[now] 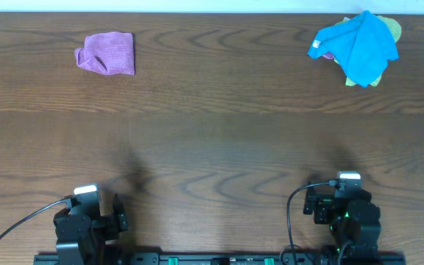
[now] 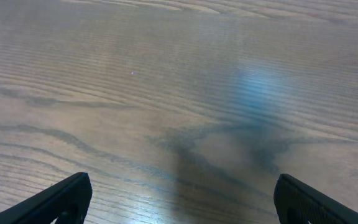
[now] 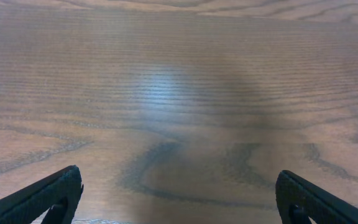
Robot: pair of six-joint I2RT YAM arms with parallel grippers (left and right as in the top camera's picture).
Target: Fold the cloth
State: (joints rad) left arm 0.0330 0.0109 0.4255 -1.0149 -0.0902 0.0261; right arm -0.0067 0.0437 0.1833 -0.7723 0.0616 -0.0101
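The purple cloth is seen on the far left part of the wooden table, close to the far edge. It lies in a roughly square, rumpled shape, with a crease on its left side. It is not touched by anything.

At the far right of the table, a heap of 3 other cloths is found: a bright blue cloth lies on top of a yellow-green cloth and a purple one, of which only the edges are shown. This heap is well apart from the purple cloth on the left.

The 2 arms are placed at the near edge of the table, the left arm on the left and the right arm on the right, both far from the cloths.

In the left wrist view, the left gripper is spread wide, its 2 dark fingers stand at the lower corners, and only bare wood is seen between them. In the right wrist view, the right gripper is spread wide in the same way, with nothing between its fingers. Nothing is grasped by either gripper.
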